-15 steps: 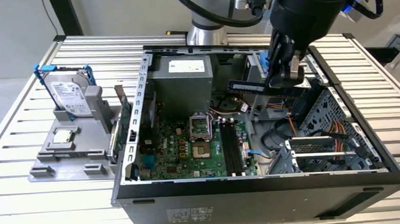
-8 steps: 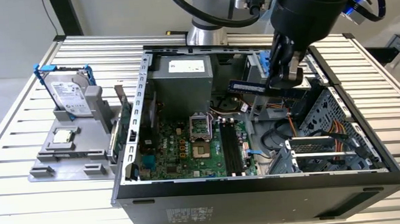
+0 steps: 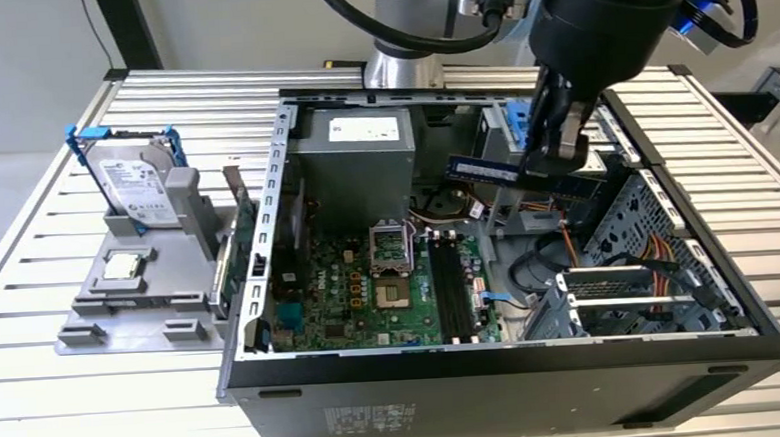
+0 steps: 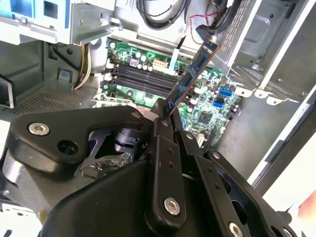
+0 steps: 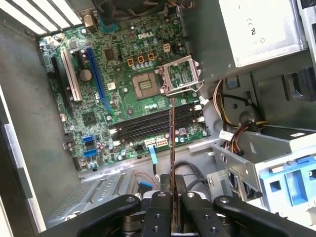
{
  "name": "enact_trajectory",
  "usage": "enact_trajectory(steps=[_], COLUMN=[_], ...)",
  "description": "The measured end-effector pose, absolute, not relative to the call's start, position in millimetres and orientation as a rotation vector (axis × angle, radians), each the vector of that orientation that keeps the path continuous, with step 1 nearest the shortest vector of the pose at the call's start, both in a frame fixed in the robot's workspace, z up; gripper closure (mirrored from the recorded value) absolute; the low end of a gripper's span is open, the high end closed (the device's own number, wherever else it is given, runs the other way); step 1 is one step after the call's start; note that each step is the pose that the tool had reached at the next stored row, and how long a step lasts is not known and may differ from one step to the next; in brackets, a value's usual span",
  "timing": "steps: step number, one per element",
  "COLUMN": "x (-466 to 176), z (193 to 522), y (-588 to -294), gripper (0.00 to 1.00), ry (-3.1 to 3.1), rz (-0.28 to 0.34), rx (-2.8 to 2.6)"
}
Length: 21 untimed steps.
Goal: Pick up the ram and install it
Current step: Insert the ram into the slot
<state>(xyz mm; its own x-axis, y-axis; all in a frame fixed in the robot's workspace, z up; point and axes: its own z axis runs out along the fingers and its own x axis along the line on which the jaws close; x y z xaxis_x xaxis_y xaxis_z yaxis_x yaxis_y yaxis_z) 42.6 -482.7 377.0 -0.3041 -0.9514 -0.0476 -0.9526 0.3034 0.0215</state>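
The ram [image 3: 484,170] is a thin bluish stick held in the air inside the open computer case [image 3: 504,358], above the motherboard [image 3: 354,300]. My gripper [image 3: 554,155] is shut on the middle of it. In the second wrist view the ram [image 4: 192,74] sticks out from my gripper [image 4: 165,112] at a slant towards the board. In the first wrist view the ram [image 5: 172,143] appears edge-on, rising from my gripper [image 5: 172,197] across the black memory slots [image 5: 158,123]. Those slots [image 3: 454,285] lie below the stick and towards the case's front wall, with nothing in them.
The CPU socket [image 3: 389,249] stands open beside the slots. A power supply [image 3: 353,145] fills the case's back, and a drive cage [image 3: 632,256] with cables its right. At the exterior view's left, a grey fixture [image 3: 134,302] carries a hard drive [image 3: 135,182] and a processor chip [image 3: 125,262].
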Motion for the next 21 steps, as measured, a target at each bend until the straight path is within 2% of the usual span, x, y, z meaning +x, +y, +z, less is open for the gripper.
enact_trajectory(steps=[21], x=[42.6], z=[376.9], y=[-485.4], gripper=[1.00], ry=[2.674], rz=[0.067], rx=[-1.591])
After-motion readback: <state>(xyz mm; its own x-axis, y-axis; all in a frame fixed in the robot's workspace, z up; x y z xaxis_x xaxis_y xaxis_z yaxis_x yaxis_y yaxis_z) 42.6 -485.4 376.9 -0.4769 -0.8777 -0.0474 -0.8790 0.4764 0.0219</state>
